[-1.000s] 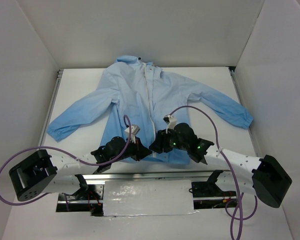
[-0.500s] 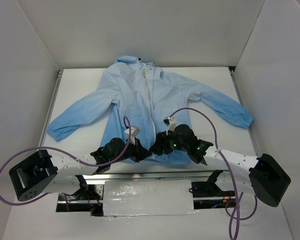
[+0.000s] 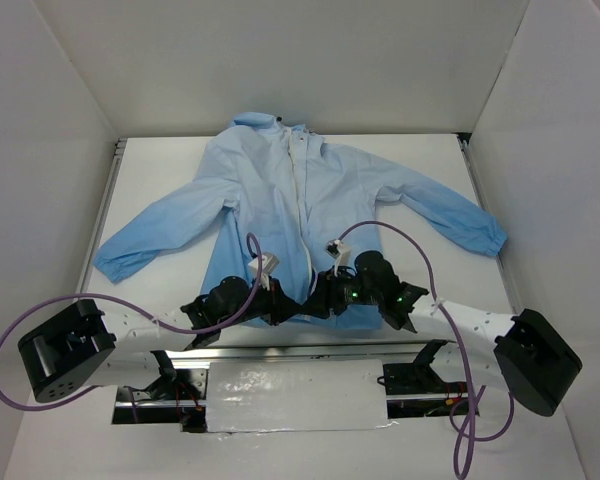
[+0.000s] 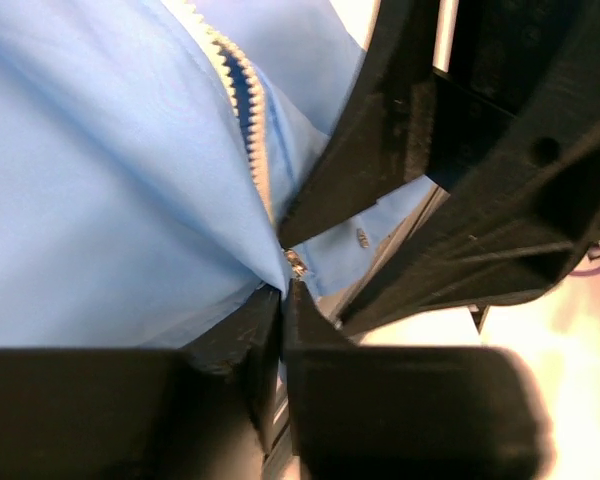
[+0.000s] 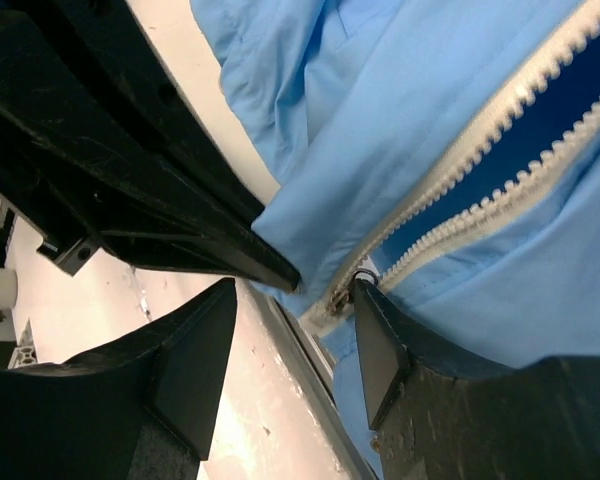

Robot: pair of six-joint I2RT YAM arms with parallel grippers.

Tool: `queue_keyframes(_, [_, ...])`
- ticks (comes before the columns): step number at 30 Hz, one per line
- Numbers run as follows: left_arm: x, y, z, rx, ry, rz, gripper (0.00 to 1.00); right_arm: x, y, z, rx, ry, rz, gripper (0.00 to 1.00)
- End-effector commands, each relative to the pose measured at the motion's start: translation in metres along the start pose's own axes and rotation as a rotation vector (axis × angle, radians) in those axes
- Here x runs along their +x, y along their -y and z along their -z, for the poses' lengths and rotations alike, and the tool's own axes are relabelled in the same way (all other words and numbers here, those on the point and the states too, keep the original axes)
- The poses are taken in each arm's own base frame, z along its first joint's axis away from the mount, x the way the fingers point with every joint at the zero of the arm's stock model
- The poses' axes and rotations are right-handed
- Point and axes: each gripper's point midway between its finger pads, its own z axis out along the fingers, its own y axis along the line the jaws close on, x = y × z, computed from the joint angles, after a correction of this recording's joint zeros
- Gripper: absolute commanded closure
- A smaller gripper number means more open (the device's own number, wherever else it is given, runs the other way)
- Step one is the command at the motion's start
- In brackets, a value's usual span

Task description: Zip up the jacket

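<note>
Jacket [image 3: 280,190]: thin, limp, light; hold at near-edge hem [image 5: 290,235] by zipper [image 5: 480,130]. Left end effector [image 4: 282,300] pinches hem; right end effector [image 5: 295,300] spread by slider [image 5: 361,272].

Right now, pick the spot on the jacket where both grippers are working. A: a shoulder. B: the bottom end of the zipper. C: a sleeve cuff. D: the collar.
B: the left gripper is pinched shut on the jacket right by the zipper at its lowest teeth, and the right gripper stands open around that same end.
</note>
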Motion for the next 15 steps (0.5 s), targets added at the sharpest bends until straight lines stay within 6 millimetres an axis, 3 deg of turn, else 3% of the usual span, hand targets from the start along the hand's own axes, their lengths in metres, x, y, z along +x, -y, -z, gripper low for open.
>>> queue_keyframes(1, [-0.024, 0.018, -0.006, 0.037, 0.061, -0.007, 0.8, -0.011, -0.011, 0.007, -0.045, 0.064, 0.018, 0.42])
queue_keyframes(2, [-0.021, 0.017, -0.007, 0.034, 0.044, -0.007, 0.7, -0.014, -0.01, 0.008, -0.038, 0.076, 0.019, 0.42])
queue_keyframes(3, [-0.018, 0.016, -0.008, 0.035, 0.031, -0.005, 0.46, -0.015, -0.01, 0.01, -0.026, 0.081, 0.019, 0.41])
queue_keyframes(5, [-0.013, 0.014, -0.008, 0.028, 0.013, 0.009, 0.29, -0.024, -0.006, 0.011, 0.015, 0.111, 0.013, 0.41])
queue_keyframes(15, [0.007, 0.002, -0.007, -0.014, -0.058, 0.056, 0.3, -0.026, 0.004, 0.013, 0.074, 0.132, -0.028, 0.42])
